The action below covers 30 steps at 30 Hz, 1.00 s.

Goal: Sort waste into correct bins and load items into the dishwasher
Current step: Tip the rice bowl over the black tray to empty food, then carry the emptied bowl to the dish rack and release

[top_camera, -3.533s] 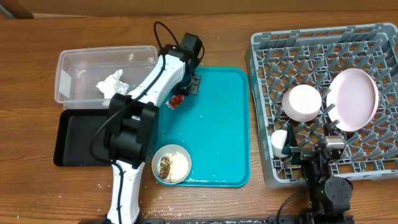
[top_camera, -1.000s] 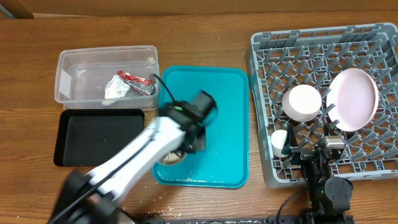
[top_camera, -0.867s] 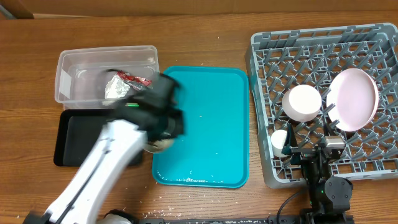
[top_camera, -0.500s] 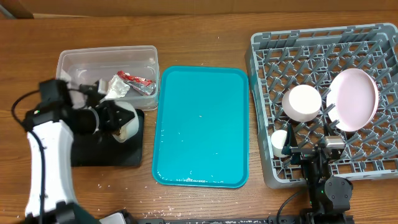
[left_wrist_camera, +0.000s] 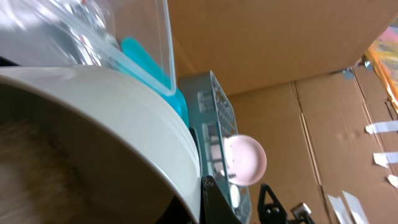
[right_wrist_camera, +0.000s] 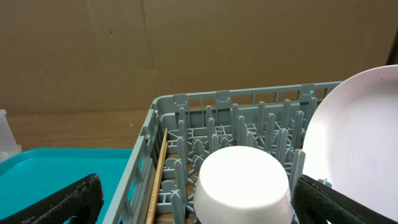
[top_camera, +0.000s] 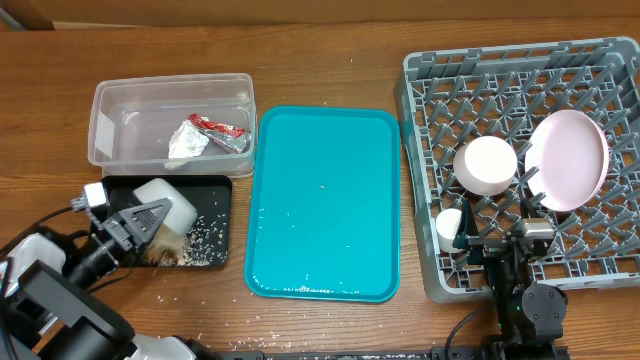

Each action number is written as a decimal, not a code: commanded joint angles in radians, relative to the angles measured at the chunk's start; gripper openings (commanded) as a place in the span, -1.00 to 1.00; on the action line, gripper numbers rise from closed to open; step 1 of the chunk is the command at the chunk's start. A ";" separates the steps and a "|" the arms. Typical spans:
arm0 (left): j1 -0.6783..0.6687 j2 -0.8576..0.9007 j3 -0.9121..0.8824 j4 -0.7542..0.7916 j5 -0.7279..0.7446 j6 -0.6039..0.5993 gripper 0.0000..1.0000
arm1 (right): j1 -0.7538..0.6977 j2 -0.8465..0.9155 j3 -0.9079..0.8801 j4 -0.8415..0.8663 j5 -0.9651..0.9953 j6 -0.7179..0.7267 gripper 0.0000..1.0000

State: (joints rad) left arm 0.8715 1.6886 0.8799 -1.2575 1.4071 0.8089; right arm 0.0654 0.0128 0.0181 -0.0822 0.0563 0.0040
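Observation:
My left gripper (top_camera: 140, 222) is shut on the rim of a white bowl (top_camera: 165, 200) and holds it tipped on its side over the black tray (top_camera: 215, 190). White rice with brown bits (top_camera: 192, 247) lies on the tray below it. In the left wrist view the bowl (left_wrist_camera: 93, 124) fills the frame beside my finger (left_wrist_camera: 210, 200). The clear tub (top_camera: 110, 105) holds the red wrapper (top_camera: 222, 127) and the white tissue (top_camera: 185, 145). My right gripper (right_wrist_camera: 196, 190) is open at the front of the grey dish rack (top_camera: 420, 80), with an upturned white bowl (right_wrist_camera: 242, 180) just ahead of it.
The teal tray (top_camera: 320, 200) lies between the bins and the rack, with nothing on it. In the rack stand the upturned bowl (top_camera: 487, 165), a pink plate (top_camera: 568, 158), a small white cup (top_camera: 449, 230) and a wooden chopstick (right_wrist_camera: 155, 180).
My left arm carried the white bowl from the teal tray leftward to the black tray and tipped it. Rice and brown bits now lie on the tray. The right arm has not moved.

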 commanded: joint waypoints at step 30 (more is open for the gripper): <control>-0.884 -0.025 0.426 0.393 -0.029 -0.558 -0.92 | -0.005 -0.008 -0.010 0.005 0.002 -0.001 1.00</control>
State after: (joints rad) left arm 0.1612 1.6772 1.2167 -1.2079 1.4490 0.8261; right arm 0.0654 0.0116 0.0181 -0.0830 0.0566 0.0040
